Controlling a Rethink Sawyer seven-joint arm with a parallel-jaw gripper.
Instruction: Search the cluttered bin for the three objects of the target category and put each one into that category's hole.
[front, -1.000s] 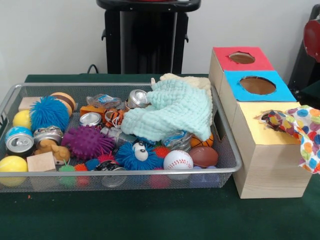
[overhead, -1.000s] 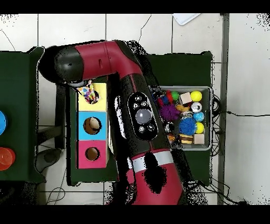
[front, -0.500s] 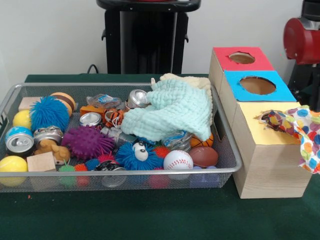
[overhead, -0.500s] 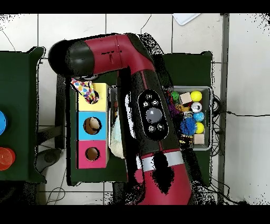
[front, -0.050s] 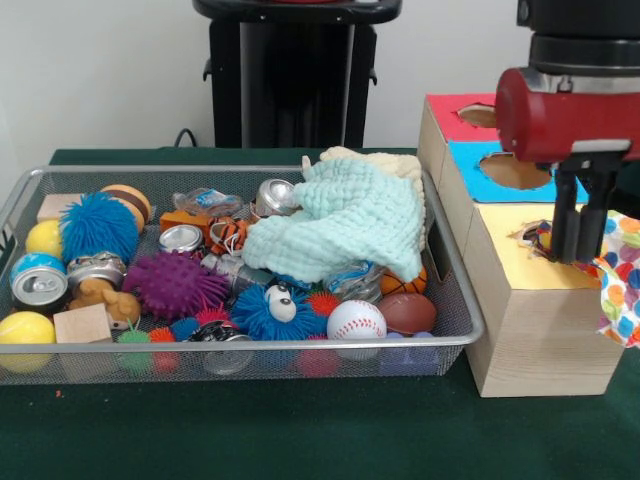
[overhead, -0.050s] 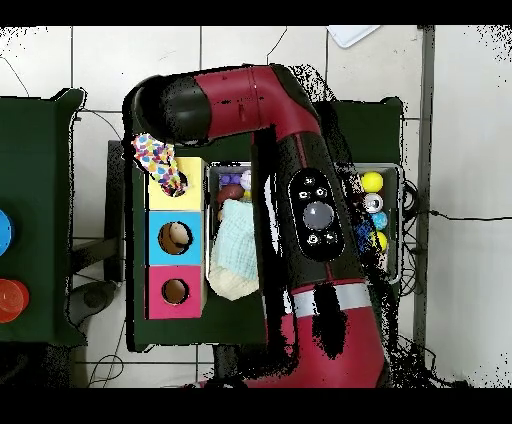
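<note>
I see the gripper (front, -0.050s: 577, 235) in front of the yellow hole (overhead, -0.050s: 176, 183) of the 3-hole wooden box (front, -0.050s: 530, 340); its black fingers (front, -0.050s: 565, 225) hang close together, but I cannot tell whether they pinch anything. The polka-dot cloth (front, -0.050s: 615, 270) drapes out of that hole, clear of the gripper. Beside the box, the mesh bin (front, -0.050s: 455, 300) holds a mint knitted cloth (front, -0.050s: 345, 225), cans, spiky balls and a baseball (front, -0.050s: 356, 320). From overhead the red arm (overhead, -0.050s: 300, 180) hides much of the bin, though the blue and red holes show.
</note>
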